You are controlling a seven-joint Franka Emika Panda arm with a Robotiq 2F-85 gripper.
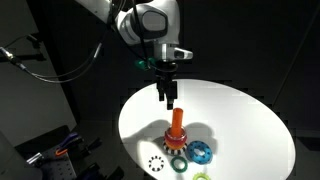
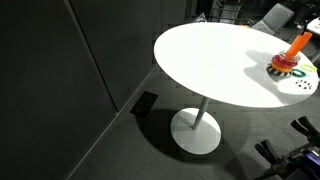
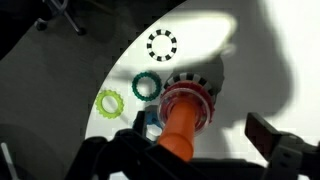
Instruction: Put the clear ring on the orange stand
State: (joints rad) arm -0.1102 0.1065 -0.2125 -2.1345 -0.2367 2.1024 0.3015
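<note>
End effector (image 1: 167, 99) hangs released above the orange stand (image 1: 176, 122), holding nothing. Clear ring (image 3: 192, 86) looks seated round the peg foot, on the red base; hard to confirm. Judged: placement done, next is retreat straight up. Green ring (image 3: 147, 86) sits at the stand's 9 o'clock in wrist view. White round table (image 2: 200, 60), dark room.

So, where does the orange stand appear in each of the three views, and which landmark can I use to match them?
Exterior view: the orange stand is at lower centre, upright on the white table.
Exterior view: the orange stand is at the far right, near the picture's edge.
Wrist view: the orange stand is at lower centre, close up.
Shared landmark: the white ring with dark holes, lying flat near the stand.
</note>
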